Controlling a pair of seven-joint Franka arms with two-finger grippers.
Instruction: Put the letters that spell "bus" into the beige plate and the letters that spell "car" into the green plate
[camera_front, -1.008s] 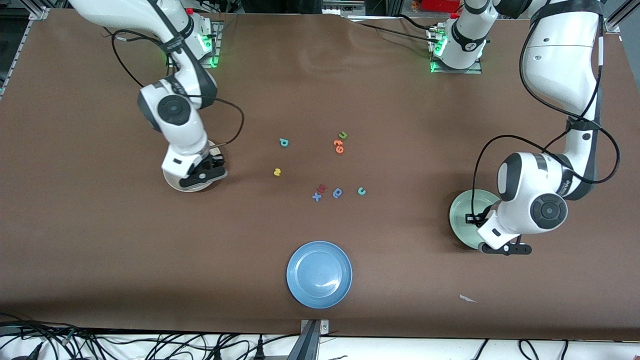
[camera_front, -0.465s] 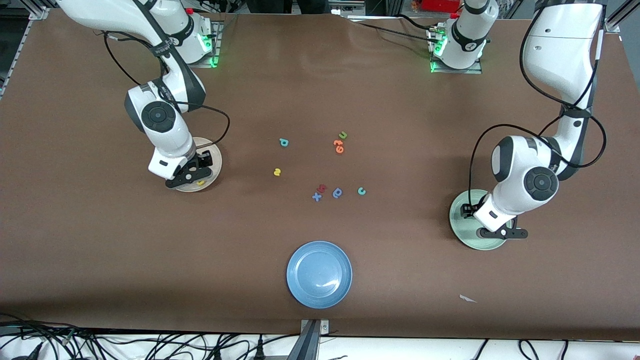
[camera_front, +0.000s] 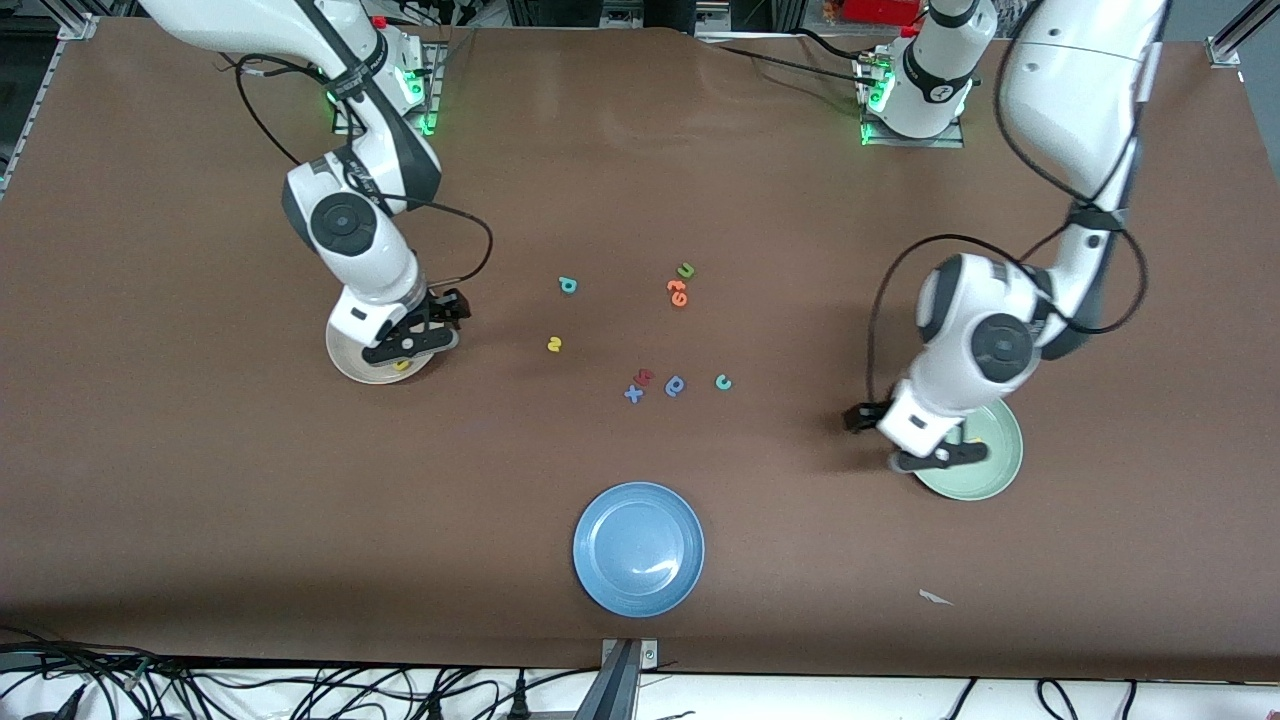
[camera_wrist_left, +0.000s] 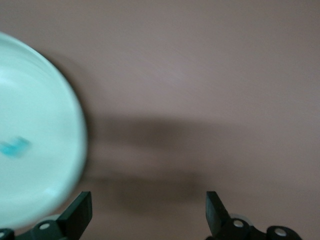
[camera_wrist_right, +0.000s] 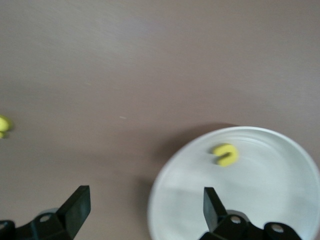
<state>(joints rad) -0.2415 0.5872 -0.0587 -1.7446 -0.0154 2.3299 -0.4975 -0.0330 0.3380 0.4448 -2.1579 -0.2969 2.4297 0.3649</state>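
Front view: the beige plate (camera_front: 345, 358) is seen toward the right arm's end of the tabletop, with a yellow letter (camera_front: 401, 365) lying in it at about five o'clock near the rim. The right pincer (camera_front: 432, 322) is held over the plate's edge at about two o'clock, its fingers spread wide and holding nothing, as the right wrist view confirms (camera_wrist_right: 142, 212); there the same yellow letter (camera_wrist_right: 225, 154) is shown inside the plate (camera_wrist_right: 280, 200).

The green plate (camera_front: 990, 470) is set toward the left arm's end. The left pincer (camera_front: 905, 440) is placed over the brown tabletop (camera_front: 200, 500) just beside the plate's rim, at about nine o'clock of it, fingers apart and empty. In the left wrist view a blurred teal letter (camera_wrist_left: 14, 147) is seen lying in the green plate (camera_wrist_left: 45, 100).

Between the plates, loose letters are scattered on the tabletop: a teal b (camera_front: 568, 285), a second yellow letter (camera_front: 554, 344), a green u (camera_front: 686, 270), orange letters (camera_front: 678, 292), a teal c (camera_front: 723, 382), a blue rounded letter (camera_front: 675, 386), a red letter (camera_front: 644, 376) and a blue x (camera_front: 633, 394). A blue plate (camera_front: 638, 548) lies nearer the front camera.
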